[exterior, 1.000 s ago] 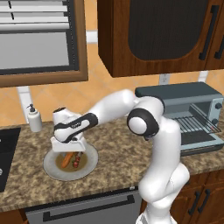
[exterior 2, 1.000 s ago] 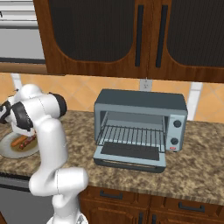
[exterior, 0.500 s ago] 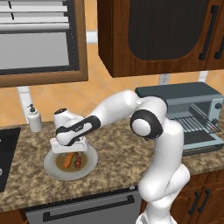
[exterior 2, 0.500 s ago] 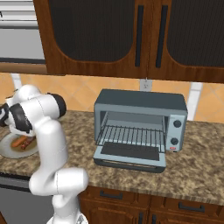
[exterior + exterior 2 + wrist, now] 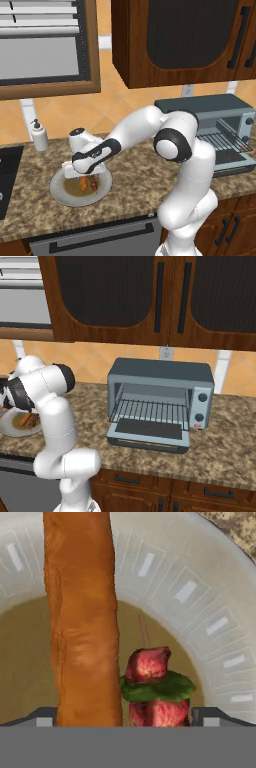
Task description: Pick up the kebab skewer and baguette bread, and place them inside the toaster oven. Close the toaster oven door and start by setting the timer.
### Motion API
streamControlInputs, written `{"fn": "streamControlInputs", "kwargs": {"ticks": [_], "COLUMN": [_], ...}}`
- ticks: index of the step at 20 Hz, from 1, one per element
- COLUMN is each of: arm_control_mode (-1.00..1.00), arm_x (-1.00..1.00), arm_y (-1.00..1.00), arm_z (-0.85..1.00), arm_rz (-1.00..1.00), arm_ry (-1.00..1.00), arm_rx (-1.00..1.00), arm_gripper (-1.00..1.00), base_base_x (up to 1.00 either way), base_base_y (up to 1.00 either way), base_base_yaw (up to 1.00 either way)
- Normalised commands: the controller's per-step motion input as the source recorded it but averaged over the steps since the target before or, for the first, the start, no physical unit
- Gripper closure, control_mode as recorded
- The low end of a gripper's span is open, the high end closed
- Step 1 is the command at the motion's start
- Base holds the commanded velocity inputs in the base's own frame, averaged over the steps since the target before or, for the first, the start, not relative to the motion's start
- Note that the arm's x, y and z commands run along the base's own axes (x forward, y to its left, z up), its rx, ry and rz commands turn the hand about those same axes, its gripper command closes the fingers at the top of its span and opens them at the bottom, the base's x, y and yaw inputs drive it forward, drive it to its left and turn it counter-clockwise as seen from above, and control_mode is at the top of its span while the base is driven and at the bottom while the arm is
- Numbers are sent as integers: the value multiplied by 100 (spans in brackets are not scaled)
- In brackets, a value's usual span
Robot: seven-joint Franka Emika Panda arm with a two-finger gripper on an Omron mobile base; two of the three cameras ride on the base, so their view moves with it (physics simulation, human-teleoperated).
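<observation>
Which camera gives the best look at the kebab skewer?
The hand view: the kebab skewer sits close up, with red chunks and a green piece clear. The left base view shows it small on the plate; in the right base view, I cannot make it out.

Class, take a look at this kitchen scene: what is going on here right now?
The robot arm reaches down over a plate on the counter, with its gripper open just above the food. On the plate lie the baguette and the kebab skewer side by side, and the open fingers straddle both; neither is gripped yet. Farther right along the counter, the toaster oven stands with its door dropped open and its rack bare.
</observation>
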Motion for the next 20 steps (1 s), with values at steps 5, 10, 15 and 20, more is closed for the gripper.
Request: {"fn": "streamControlInputs", "kwargs": {"ticks": [5, 10, 15, 20], "arm_control_mode": [-100, -100, -100, -100], "arm_x": [0, 0, 0, 0], "arm_y": [-43, 0, 0, 0], "arm_z": [-58, -5, 0, -10], "arm_rz": [21, 5, 0, 0], "arm_ry": [-12, 0, 0, 3], "arm_rx": [8, 1, 0, 0], "arm_gripper": [-100, -100, -100, -100], "base_base_x": [0, 0, 0, 0], "base_base_y": [0, 0, 0, 0], "base_base_yaw": [0, 0, 0, 0]}}
